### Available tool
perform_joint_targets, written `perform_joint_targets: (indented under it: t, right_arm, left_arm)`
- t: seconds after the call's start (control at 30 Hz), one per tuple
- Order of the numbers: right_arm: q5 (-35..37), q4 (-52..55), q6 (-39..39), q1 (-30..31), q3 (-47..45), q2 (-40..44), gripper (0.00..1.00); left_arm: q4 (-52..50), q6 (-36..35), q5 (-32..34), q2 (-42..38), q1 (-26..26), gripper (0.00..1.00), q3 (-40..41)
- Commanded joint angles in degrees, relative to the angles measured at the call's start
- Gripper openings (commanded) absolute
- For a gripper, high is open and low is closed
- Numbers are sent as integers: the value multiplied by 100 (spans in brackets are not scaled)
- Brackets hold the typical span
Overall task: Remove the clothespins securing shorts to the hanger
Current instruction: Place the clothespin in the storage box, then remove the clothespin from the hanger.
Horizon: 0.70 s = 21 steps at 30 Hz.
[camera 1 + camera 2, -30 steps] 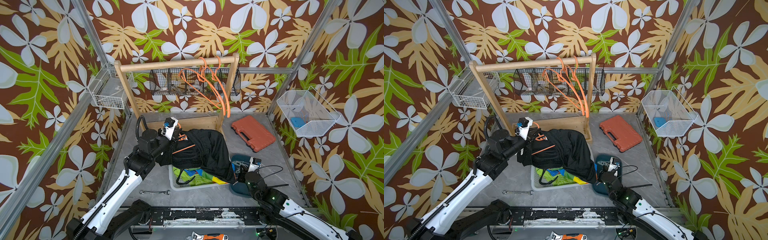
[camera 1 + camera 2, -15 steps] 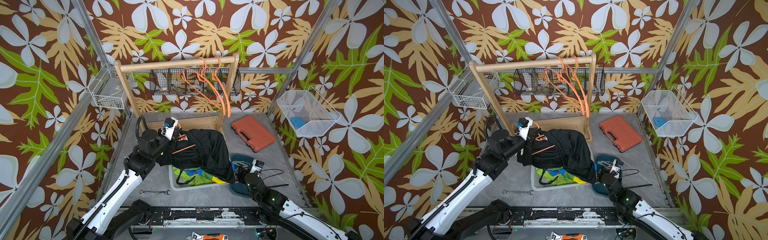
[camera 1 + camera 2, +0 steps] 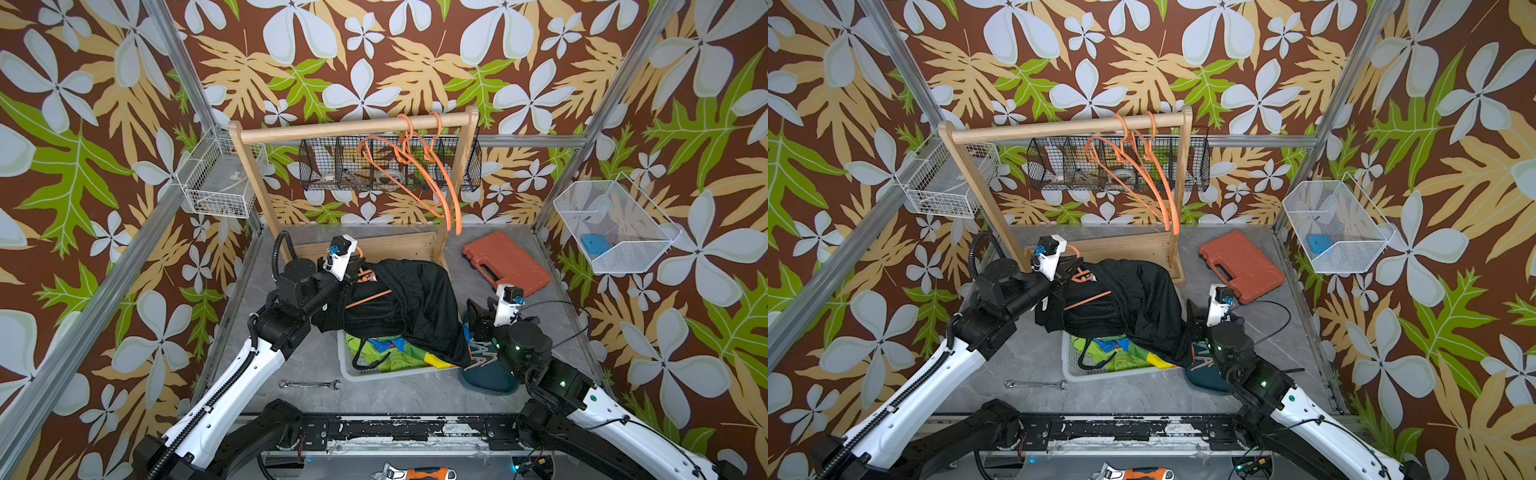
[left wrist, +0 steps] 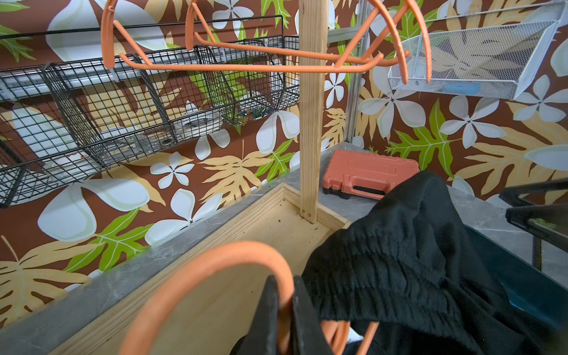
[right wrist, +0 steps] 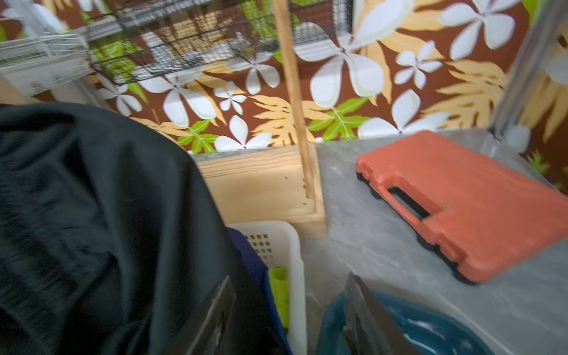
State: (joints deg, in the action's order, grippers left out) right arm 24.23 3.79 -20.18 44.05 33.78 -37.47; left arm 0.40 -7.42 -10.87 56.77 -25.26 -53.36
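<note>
The wooden rack [image 3: 349,124] takes up the far side, with bare hangers [image 4: 106,46] on its bar. In front of it the black shorts [image 3: 399,303] hang in a slack heap from an orange hanger [image 4: 227,252]. They droop over the white basket [image 5: 295,252], where the other shorts [image 3: 390,353], lime and colour-blocked, lie crumpled.

The left gripper [image 4: 285,285] is clamped on that hanger's hook, at the far left of the heap. The right gripper [image 5: 290,285] has its jaws apart with nothing between them. It sits low at the near right, just beside the cloth and above the teal bowl [image 3: 486,380].

My worry is that cloth this loose could slip off the hanger, or get pinched by those open jaws instead of a pin. I see no pin on the black shorts from here. The clothespins [image 3: 482,358] I can see lie jumbled in the bowl, pale slim V's.
</note>
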Motion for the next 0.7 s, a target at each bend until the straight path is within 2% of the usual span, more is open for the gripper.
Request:
perform_joint_targets:
  t: [0.0,0.13,0.33,0.47,0.67]
  right_arm:
    - [-1139,-406,1178,21,444,-306,58]
    - [-2098,-272,1973,100,1196,-903,59]
    - [-2688,547,3113,428,2500,-2049,60]
    - [-2939,1048,3579,429,3242,-2743,60]
    - [-2933,1419,4092,430,4018,-3433,61]
  left_arm:
    - [320,74,-192,31,12,0,-34]
    - [320,124,-363,96,10,0,-66]
    - [308,184,-606,168,7,0,-96]
    - [284,205,-802,194,12,0,-124]
    - [226,215,-1037,225,-20,0,-175]
